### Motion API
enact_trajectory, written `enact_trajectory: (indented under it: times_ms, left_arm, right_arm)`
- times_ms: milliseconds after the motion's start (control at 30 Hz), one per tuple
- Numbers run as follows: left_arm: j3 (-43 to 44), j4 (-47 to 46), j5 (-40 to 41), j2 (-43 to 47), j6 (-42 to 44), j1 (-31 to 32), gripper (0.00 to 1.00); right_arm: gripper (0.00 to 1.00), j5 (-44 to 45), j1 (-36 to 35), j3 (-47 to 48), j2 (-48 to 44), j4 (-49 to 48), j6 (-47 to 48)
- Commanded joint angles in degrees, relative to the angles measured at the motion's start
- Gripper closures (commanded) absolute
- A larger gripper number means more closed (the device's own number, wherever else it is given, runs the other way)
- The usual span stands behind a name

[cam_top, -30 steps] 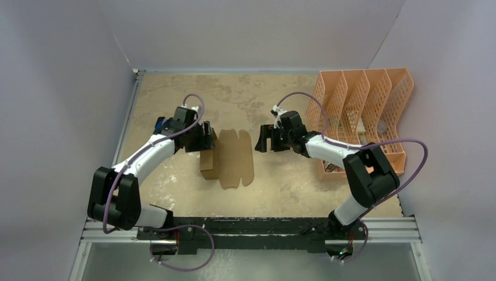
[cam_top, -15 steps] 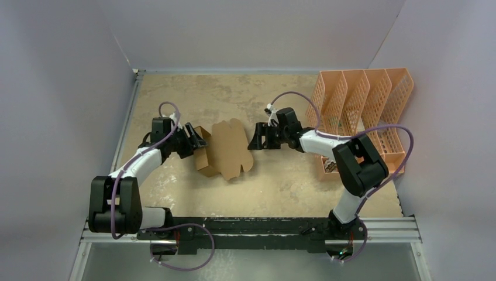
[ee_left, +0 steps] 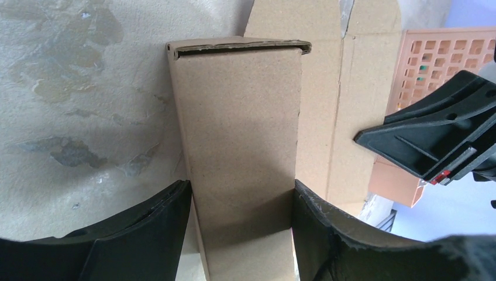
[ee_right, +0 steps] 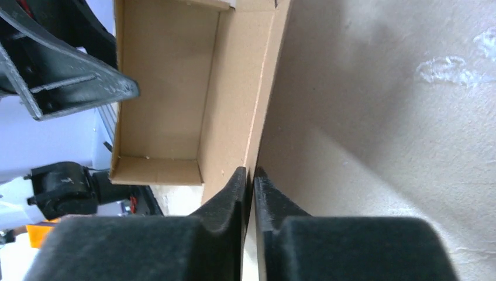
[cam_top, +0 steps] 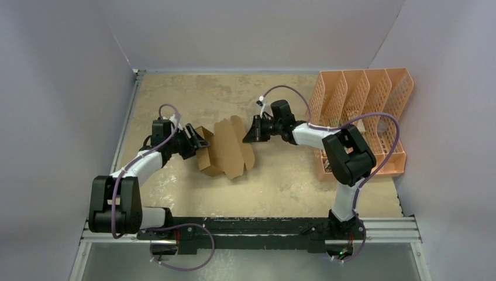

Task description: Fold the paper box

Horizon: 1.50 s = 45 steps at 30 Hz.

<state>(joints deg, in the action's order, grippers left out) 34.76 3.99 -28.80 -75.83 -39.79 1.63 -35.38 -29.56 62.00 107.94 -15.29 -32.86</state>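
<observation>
**A:** Where's the plain brown cardboard paper box [cam_top: 233, 153]?

**B:** Mid-table on the mottled beige table top [cam_top: 281, 181], between our two grippers and well left of the peach-orange perforated plastic file organizer [cam_top: 362, 93]. It's partly formed. The left wall is folded up and the rest is a flat sheet with rounded tabs. The right side of the sheet looks tilted off the surface.

**A:** Left gripper [cam_top: 200, 139]?

**B:** Jaws roughly half open, straddling the folded left wall across its width. Both fingers [ee_left: 146, 240] touch its edges, so we call that a grip. We read it as the anchor that stops the box sliding when the other side gets worked.

**A:** Right gripper [cam_top: 250, 130]?

**B:** Its fingers [ee_right: 225, 202] are almost together, pinching the sheet's thin right edge with one layer of card between the pads. We think an edge pinch gives us a lever to swing that panel up along its crease.

**A:** Risks?

**B:** We'd expect the thin card to slip out of the pinch, or to buckle away from the score line if the anchor side gives.
</observation>
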Motion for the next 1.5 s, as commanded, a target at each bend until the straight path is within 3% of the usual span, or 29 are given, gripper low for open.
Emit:
enact_trajectory:
  times_ms: [0, 133, 333, 767, 967, 1200, 1467]
  left_arm:
    - [-1.5, -5.5, -2.0, -0.4, -2.7, -0.1, 0.39]
    - [0.0, -4.5, -1.8, -0.5, -2.1, -0.1, 0.36]
    - [5.5, 4.7, 0.8, 0.4, 3.5, -0.1, 0.29]
    - [7.8, 16.9, 4.8, 3.9, 11.1, -0.1, 0.27]
    - [10.3, 18.8, 6.1, 5.4, 11.4, -0.1, 0.27]
    - [12.9, 17.0, 7.3, 4.6, 11.0, -0.1, 0.27]
    - [14.7, 13.3, 7.7, 3.5, 10.0, -0.1, 0.27]
  right_arm:
    - [1.00, -1.8, -0.1, 5.1, -0.7, 3.3, 4.9]
    - [1.00, 3.2, -0.1, 11.5, -1.8, 15.5, 15.8]
    - [1.00, 12.8, -0.1, 25.4, -0.7, 36.9, 37.9]
    - [1.00, 22.0, -2.4, 48.1, 7.6, 57.1, 60.9]
    - [1.00, 33.3, -9.2, 50.9, 8.7, 58.0, 66.9]
    - [1.00, 51.3, -15.4, 47.1, 4.9, 50.9, 72.0]
    - [1.00, 56.9, -19.2, 43.2, 2.2, 43.7, 76.6]
